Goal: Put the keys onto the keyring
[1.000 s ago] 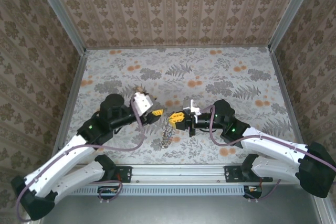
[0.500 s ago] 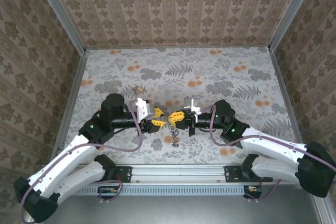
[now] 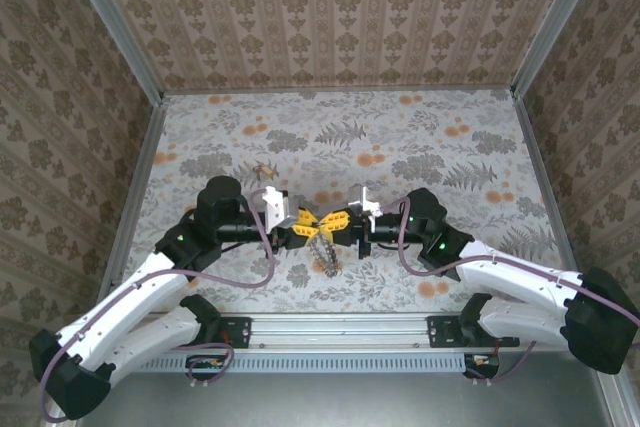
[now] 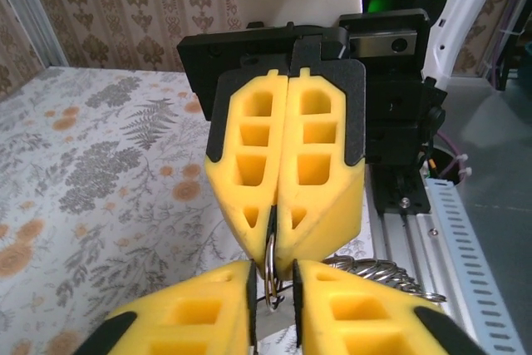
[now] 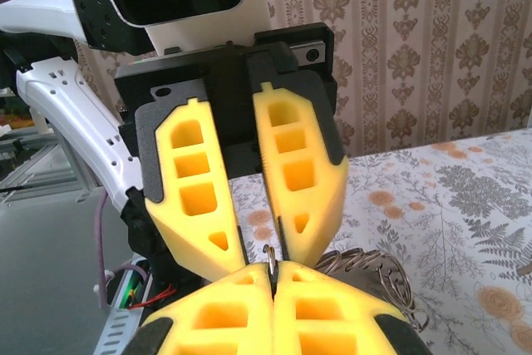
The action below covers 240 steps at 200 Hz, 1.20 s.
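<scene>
Now the right claw (image 3: 337, 222) pinches the keyring (image 3: 325, 252), a dark beaded loop dangling; left claw (image 3: 304, 225) narrow around it, grip unclear.

White arms (image 3: 135, 299) have black joints (image 3: 218, 197), yellow tool fingers (image 4: 320, 164)

**A:** How is it lit?

**B:** Bright, soft, even light, apparently from overhead. In the top view the table (image 3: 420, 137) shows no glare. Faint, blurred shadows lie under the arms (image 3: 130, 297) around 6 o'clock.

**A:** Is it sharp?

**B:** The top view is crisp, though the walls (image 3: 320, 17) splay outward at the edges. In the left wrist view the right gripper's fingers (image 4: 249, 164) are sharp at centre, and the left gripper's fingers (image 4: 183, 330) at 6 o'clock are slightly soft. The keyring (image 4: 378, 272) glints at 5 o'clock. In the right wrist view the white arm casing (image 5: 66, 106) at 9 o'clock is nearly washed out, and the wallpaper (image 5: 432, 31) at 2 o'clock is mildly blurred.
</scene>
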Available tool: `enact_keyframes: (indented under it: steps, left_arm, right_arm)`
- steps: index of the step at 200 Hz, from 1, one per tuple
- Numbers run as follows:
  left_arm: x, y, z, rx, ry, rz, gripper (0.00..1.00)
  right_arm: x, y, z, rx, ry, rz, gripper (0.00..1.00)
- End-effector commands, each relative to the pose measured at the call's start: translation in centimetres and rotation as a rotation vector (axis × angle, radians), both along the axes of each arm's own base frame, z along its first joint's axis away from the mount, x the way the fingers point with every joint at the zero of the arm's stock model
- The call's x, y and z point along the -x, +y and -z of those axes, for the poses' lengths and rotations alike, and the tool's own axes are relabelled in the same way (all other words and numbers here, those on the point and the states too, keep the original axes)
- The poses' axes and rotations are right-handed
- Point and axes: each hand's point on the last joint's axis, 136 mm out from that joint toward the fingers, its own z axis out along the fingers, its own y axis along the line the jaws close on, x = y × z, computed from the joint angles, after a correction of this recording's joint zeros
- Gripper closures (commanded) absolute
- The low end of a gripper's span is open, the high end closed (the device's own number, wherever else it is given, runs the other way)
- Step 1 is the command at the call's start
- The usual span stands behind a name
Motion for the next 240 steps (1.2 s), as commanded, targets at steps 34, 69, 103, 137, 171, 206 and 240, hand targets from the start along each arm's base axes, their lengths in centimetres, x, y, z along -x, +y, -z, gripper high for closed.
enact_keyframes:
  steps: [34,69,103,137,171,206,240]
  left_arm:
    - [0.7,-0.4,-1.2,0.011,-0.026,0.066,1.0]
    - [0.3,0.0,-1.2,-0.016,-0.055,0.029,1.0]
    - [0.3,0.2,-0.8,-0.053,-0.042,0.023,1.0]
    - [-0.3,0.2,-0.7,-0.066,-0.019,-0.016,1.0]
    - [-1.8,0.2,-0.3,-0.074,0.06,-0.118,1.0]
    - [-1.9,-0.4,0.3,-0.064,0.187,-0.144,1.0]
    - [-2.8,-0.7,1.1,-0.075,0.295,-0.235,1.0]
  right_arm:
    - [0.6,0.3,-1.9,-0.025,-0.064,-0.035,1.0]
    - [0.9,-0.3,-0.4,0.099,-0.096,-0.036,0.98]
    - [1.3,-1.7,1.6,0.29,-0.117,-0.057,0.7]
    - [2.0,-2.8,2.4,0.417,-0.121,-0.105,0.57]
    - [1.6,-2.9,1.1,0.398,0.035,-0.039,0.44]
    - [-0.4,-2.3,2.7,0.449,0.205,0.158,0.43]
    - [-2.8,-2.3,5.6,0.546,0.208,0.355,0.44]
